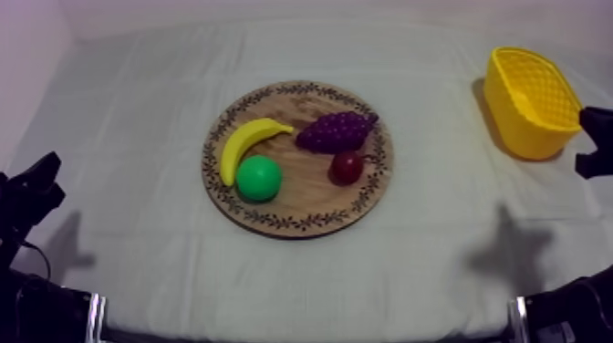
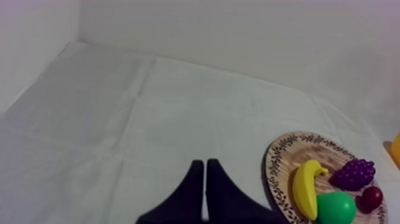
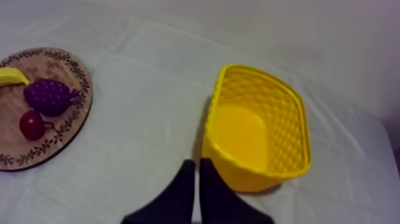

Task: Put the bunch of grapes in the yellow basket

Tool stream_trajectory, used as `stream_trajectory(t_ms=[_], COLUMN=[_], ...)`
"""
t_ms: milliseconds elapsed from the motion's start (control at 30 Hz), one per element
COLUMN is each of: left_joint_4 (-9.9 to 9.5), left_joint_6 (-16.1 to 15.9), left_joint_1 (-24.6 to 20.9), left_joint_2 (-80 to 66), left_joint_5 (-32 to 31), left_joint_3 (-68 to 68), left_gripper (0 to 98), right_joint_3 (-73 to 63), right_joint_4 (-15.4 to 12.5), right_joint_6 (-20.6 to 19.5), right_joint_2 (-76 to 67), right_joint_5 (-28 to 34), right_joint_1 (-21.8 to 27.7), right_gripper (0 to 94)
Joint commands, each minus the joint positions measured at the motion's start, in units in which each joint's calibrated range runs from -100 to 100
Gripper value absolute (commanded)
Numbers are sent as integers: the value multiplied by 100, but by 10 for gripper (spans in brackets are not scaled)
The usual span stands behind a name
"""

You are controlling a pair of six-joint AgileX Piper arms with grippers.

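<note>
Cloth [image 1: 137, 137]: grapes [image 1: 336, 132] on board [image 1: 292, 222]; left claw [image 2: 205, 164], right claw [image 3: 197, 162] pressed together, latter beside basket [image 3: 238, 173].

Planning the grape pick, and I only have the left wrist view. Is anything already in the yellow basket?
Observer: No. The right wrist view looks into the yellow basket and it holds nothing.
Operator: Where does it stand?
Observer: In the top view, it stands at the table's right side, well apart from the wooden board.
Operator: And the other arm?
Observer: The right gripper is shut on nothing, fingers together, close by the basket's near wall.
</note>
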Motion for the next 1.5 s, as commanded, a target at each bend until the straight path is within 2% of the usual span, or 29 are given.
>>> stream_trajectory(t_ms=[0, 467, 867, 1100, 1467], left_joint_4=[-2, -2, -2, -2, -2], left_joint_6=[0, 0, 0, 0, 0], left_joint_1=[0, 0, 0, 0, 0], left_joint_2=[0, 0, 0, 0, 0], left_joint_5=[0, 0, 0, 0, 0], left_joint_3=[-2, -2, -2, -2, -2], left_gripper=[1, 1, 1, 1, 1], right_joint_3=[-387, -2409, -4202, -4828, -6197], right_joint_4=[18, 197, 88, 135, 113], right_joint_6=[29, 170, 527, 704, 1187], right_joint_2=[258, 2155, 3833, 4785, 6399], right_joint_5=[87, 649, 1418, 1566, 2263], right_joint_1=[-97, -1020, -1619, -1771, -1900], right_gripper=[6, 6, 6, 6, 7])
